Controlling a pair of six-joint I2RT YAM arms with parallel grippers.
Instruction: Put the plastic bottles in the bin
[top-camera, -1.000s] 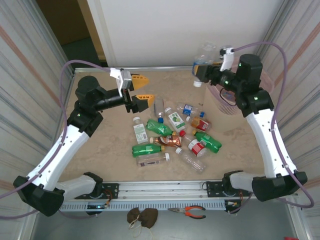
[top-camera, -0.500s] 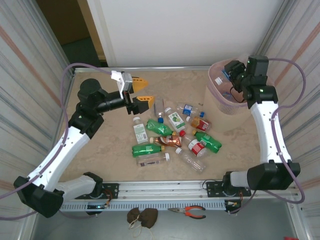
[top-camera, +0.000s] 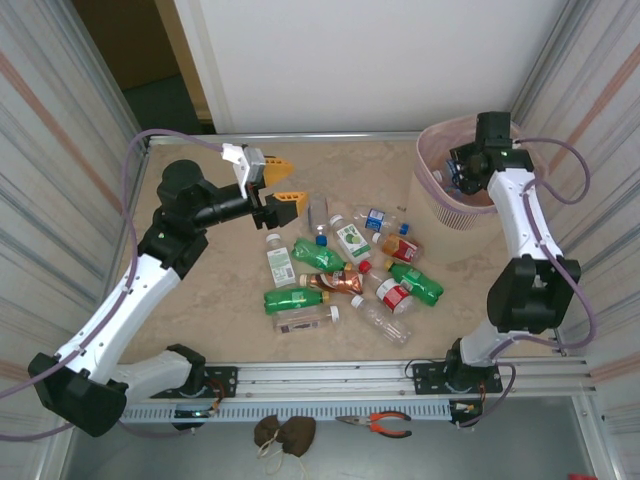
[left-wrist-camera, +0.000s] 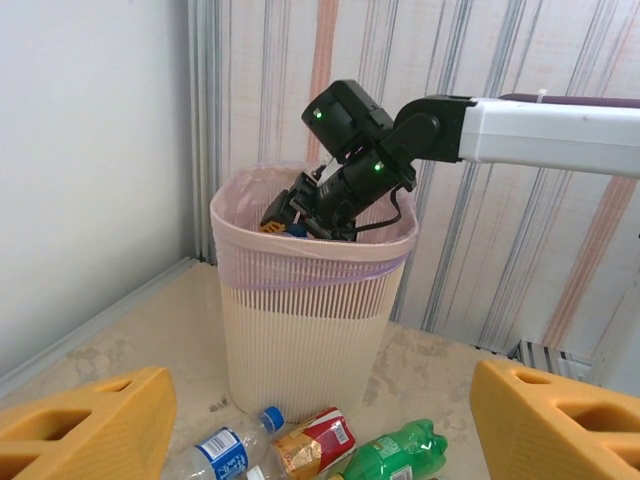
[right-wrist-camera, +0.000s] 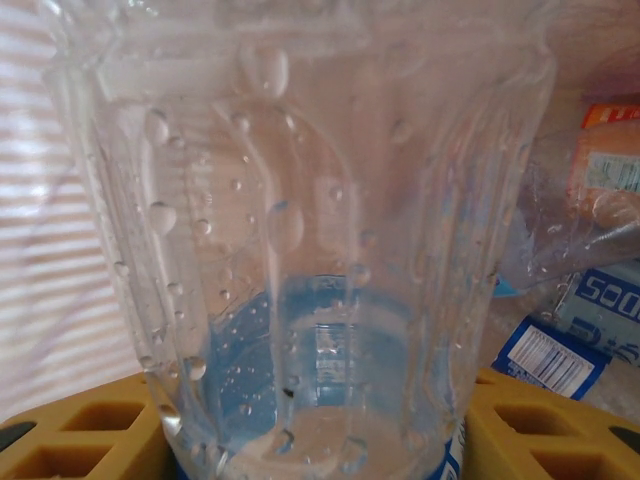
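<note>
Right gripper (top-camera: 462, 172) is down in the mouth of the bin (top-camera: 440, 207), its chunky yellow fingers (right-wrist-camera: 70, 440) clamped on a clear bottle (right-wrist-camera: 300, 250). The bottle is ribbed, see-through plastic beaded with droplets, with blue showing through its wall. The bin stands far right on the table (top-camera: 210, 290): beige, tapered, rounded-square, finely perforated, with a thin pink bag (left-wrist-camera: 250, 255) folded over its rim. Left gripper (top-camera: 285, 182) hangs above the table, jaws spread wide, nothing between them. On the marbled beige top lie the other bottles (top-camera: 340, 262), a loose heap of clear, green and amber.
</note>
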